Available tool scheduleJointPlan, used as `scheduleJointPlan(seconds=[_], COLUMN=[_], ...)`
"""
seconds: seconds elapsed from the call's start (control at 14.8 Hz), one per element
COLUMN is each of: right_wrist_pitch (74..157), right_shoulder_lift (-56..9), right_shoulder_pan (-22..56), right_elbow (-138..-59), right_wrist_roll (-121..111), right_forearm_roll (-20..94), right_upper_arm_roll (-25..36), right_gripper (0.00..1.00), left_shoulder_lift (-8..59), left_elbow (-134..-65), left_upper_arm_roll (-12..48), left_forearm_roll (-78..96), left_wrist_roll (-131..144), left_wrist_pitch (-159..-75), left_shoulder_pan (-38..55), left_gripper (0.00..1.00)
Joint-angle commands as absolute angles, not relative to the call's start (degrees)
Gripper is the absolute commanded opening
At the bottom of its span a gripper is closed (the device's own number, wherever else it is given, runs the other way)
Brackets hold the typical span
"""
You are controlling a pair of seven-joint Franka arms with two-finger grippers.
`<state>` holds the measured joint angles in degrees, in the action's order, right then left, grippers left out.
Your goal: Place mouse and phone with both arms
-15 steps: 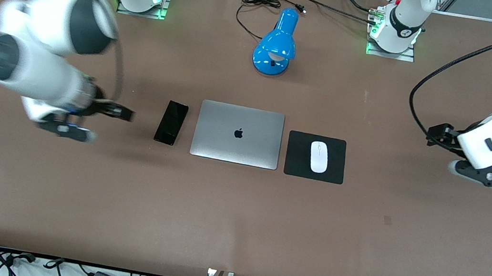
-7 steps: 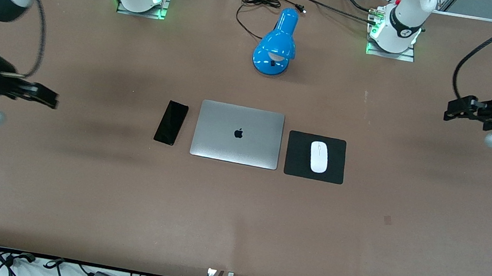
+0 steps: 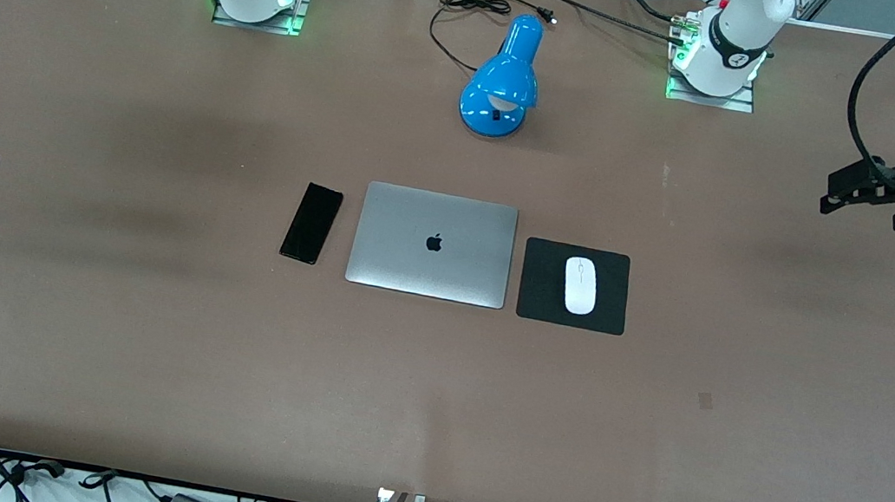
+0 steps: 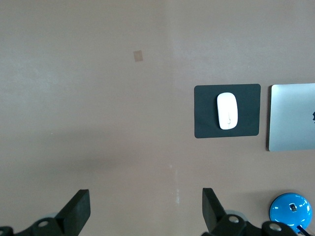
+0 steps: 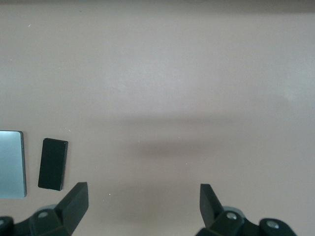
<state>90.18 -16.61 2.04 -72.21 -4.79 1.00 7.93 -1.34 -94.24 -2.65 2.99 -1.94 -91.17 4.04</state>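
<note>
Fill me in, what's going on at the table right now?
Nothing is being held. The phone lies beside the closed laptop, and the mouse sits on the black pad. The left gripper is open over the left arm's end of the table, the right gripper open over the right arm's end.

Right hand (image 5: 142,206) wide apart over bare table (image 5: 177,83), phone (image 5: 52,163) beside laptop (image 5: 11,163).
</note>
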Motion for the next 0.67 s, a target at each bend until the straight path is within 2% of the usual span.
scheduleJointPlan(seconds=[0.0, 0.13, 0.4, 0.61], right_wrist_pitch=[90.79, 91.84, 99.92, 98.88], right_shoulder_lift=[-14.60, -11.97, -3.27, -2.20], right_shoulder_pan=[1.58, 2.20, 2.11, 2.11], right_elbow=[-74.09, -77.41, -92.78, -94.13], right_wrist_roll=[-5.01, -5.01, -4.31, -3.00], right_forearm_roll=[0.62, 0.44, 0.44, 0.35], right_upper_arm_roll=[6.50, 6.50, 6.50, 6.59], right_gripper=[1.00, 1.00, 1.00, 1.00], left_shoulder_lift=[-1.32, -1.41, -1.32, -1.23], left_elbow=[-93.08, -93.08, -91.59, -91.41], left_upper_arm_roll=[-2.38, 0.16, 0.62, 0.70], left_forearm_roll=[1.42, -0.25, -0.79, -0.70], left_wrist_roll=[-1.23, -1.14, -1.49, -2.20], left_wrist_pitch=[-90.09, -90.00, -88.07, -88.07], left_shoulder_pan=[4.92, 4.75, 4.31, 4.31], left_gripper=[1.00, 1.00, 1.00, 1.00])
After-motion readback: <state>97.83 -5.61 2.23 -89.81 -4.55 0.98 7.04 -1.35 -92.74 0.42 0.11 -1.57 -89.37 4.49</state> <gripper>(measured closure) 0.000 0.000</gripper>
